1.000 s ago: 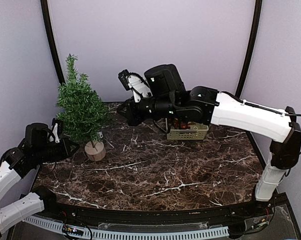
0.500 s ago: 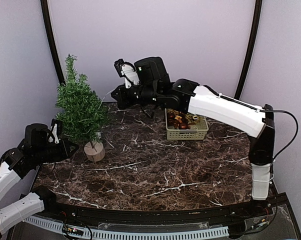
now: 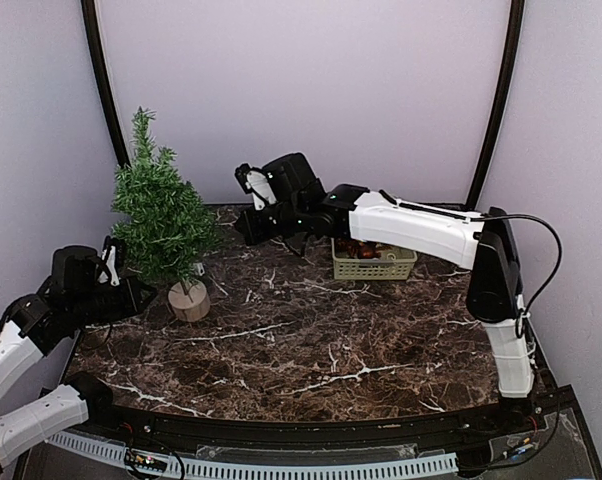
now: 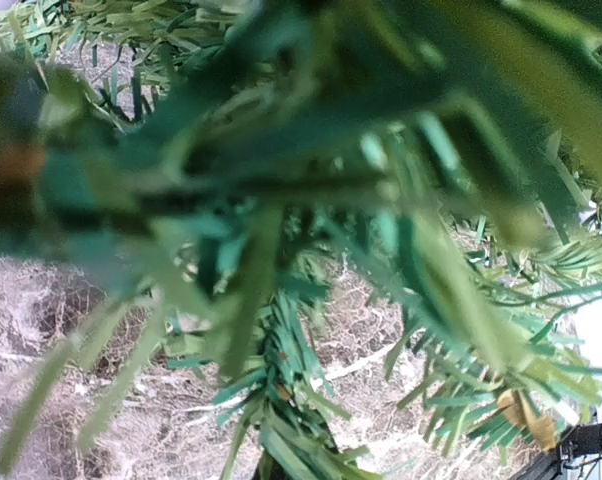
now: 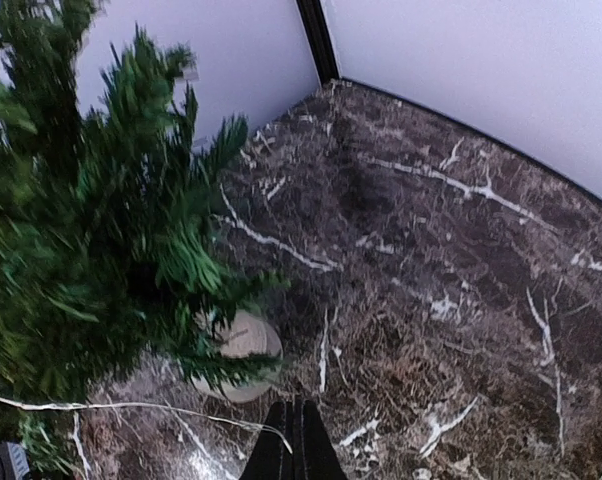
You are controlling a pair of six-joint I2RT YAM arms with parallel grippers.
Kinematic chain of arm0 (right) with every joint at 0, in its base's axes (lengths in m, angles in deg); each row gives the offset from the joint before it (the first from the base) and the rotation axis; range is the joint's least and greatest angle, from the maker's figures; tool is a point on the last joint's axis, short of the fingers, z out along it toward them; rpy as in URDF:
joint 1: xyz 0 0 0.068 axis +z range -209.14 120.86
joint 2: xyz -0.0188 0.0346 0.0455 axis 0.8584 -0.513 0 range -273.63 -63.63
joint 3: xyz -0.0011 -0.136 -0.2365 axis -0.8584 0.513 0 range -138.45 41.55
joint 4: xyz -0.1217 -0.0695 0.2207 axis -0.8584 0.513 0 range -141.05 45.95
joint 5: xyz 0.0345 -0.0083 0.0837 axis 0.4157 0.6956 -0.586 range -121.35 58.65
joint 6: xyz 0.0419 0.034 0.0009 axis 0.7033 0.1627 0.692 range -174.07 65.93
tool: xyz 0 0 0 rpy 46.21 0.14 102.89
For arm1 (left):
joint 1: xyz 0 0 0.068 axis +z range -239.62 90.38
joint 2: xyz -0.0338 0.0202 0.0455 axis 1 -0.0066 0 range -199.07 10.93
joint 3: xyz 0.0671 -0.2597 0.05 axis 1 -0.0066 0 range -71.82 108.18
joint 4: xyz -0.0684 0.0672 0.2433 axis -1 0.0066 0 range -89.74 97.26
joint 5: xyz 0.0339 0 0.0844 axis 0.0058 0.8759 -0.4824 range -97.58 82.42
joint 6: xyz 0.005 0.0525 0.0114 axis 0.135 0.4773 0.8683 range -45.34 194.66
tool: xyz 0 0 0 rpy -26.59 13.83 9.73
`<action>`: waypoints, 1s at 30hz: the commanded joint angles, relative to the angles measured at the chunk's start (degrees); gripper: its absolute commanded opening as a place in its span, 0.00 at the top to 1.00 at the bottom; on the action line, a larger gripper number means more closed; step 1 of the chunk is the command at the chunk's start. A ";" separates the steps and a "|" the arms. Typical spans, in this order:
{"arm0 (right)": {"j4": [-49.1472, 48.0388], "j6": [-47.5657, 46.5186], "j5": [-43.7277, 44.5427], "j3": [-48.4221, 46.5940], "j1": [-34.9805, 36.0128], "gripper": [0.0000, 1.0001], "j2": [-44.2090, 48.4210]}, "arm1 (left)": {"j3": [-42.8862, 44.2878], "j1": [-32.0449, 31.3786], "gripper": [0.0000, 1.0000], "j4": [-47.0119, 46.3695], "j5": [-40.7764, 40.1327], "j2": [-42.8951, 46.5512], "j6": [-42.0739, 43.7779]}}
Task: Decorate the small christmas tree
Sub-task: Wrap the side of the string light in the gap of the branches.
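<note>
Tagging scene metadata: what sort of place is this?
Likely a robot lab cell: right arm mounted on a marble-patterned table, plain lilac walls around it, small christmas tree as prop.

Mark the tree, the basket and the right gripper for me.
tree (image 3: 161, 215): top view, on the middle foliage.
basket (image 3: 373, 268): top view, on its front wall.
right gripper (image 5: 294, 408): right wrist view, at the closed fingertips.

Dark brown marble-pattern table (image 3: 311, 340), white veining. Pale slotted basket (image 3: 374, 266) at back right — upright, holding brownish and reddish items (image 3: 359, 248), too small to identify. Lilac walls (image 3: 311, 90) behind.
</note>
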 commanded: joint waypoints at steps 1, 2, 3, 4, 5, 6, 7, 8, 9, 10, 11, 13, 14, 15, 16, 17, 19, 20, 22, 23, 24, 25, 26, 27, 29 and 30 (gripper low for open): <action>-3.21 1.70 -3.59 7.56 0.66 1.00 2.42 | 0.78 0.83 1.00 -2.34 -1.07 -1.48 2.43; -3.68 1.85 -4.18 9.30 0.97 1.00 2.93 | 0.77 1.25 1.00 -2.51 -1.21 -1.70 2.60; -3.89 1.92 -4.38 10.67 1.33 1.00 3.35 | 0.77 1.51 1.00 -3.03 -1.16 -2.08 3.12; -3.95 1.93 -4.41 11.85 1.82 1.00 3.85 | 0.77 2.25 1.00 -3.33 -0.86 -2.27 3.42; -4.05 1.91 -4.49 12.94 2.20 1.00 4.23 | 0.77 2.72 1.00 -4.05 -0.68 -2.73 4.16; -4.17 1.90 -4.57 13.92 2.73 1.00 4.72 | 0.71 4.01 1.00 -4.46 0.12 -2.98 4.52; -4.46 1.95 -4.65 14.95 3.24 1.00 5.12 | 0.65 4.87 1.00 -5.47 0.69 -3.61 5.27; -4.60 1.99 -4.74 15.75 3.71 1.00 5.56 | 0.52 6.61 1.00 -6.14 2.35 -3.91 6.05; -4.73 2.06 -4.83 16.56 4.11 1.00 5.94 | 0.20 7.62 1.00 -7.50 3.21 -4.66 6.38; -5.00 2.12 -4.92 17.26 4.56 1.00 6.40 | 0.09 9.63 1.00 -8.96 5.00 -4.96 7.14; -5.13 2.27 -5.04 17.84 4.92 1.00 6.74 | 0.05 10.49 1.00 -9.64 5.86 -5.78 7.54; -5.55 2.71 -5.54 18.55 5.48 1.00 7.14 | 0.67 12.54 1.00 -11.05 7.53 -7.28 8.54; -5.91 2.94 -5.84 18.76 5.76 1.00 7.19 | 0.99 13.21 0.99 -11.58 7.93 -8.45 9.17; -6.12 3.14 -6.13 18.74 5.93 1.00 7.19 | 1.75 13.33 0.97 -11.70 7.94 -9.01 9.57; -6.46 3.46 -6.54 18.65 6.09 1.00 7.23 | 2.18 13.47 0.91 -11.72 7.81 -10.17 10.29; -6.84 3.75 -6.91 18.42 6.22 1.00 7.22 | 3.17 13.51 0.87 -11.46 7.56 -10.66 10.57; -7.78 4.71 -7.54 17.94 6.32 1.00 7.38 | 4.57 13.54 0.69 -10.05 6.92 -12.07 11.06; -8.13 5.04 -7.86 17.61 6.36 1.00 7.40 | 4.95 13.54 0.55 -8.65 6.73 -12.39 10.83; -8.98 5.92 -8.11 17.26 6.40 1.00 7.72 | 5.45 13.47 0.38 -6.27 6.45 -11.55 9.70; -9.50 6.20 -8.29 17.24 6.41 1.00 8.00 | 5.17 13.46 0.35 -5.44 6.27 -10.91 8.83; -10.04 6.54 -8.39 17.30 6.46 1.00 8.28 | 4.77 13.46 0.32 -4.07 6.32 -8.83 6.74; -10.51 6.90 -8.42 17.38 6.43 1.00 8.43 | 3.38 13.42 0.29 -3.68 6.77 -7.44 4.28; -10.95 7.19 -8.51 17.47 6.40 1.00 8.63 | 1.31 13.39 0.26 -3.41 7.22 -3.89 2.78; -11.14 7.56 -8.48 17.42 6.45 1.00 8.77 | 0.12 13.27 0.24 -3.89 8.55 -2.03 -0.49; -11.47 8.29 -8.38 17.29 6.42 1.00 8.99 | -3.92 12.57 0.23 -6.12 11.77 6.34 -5.45; -11.54 8.50 -8.15 17.13 6.46 1.00 9.04 | -6.93 12.00 0.23 -7.08 12.80 8.27 -6.88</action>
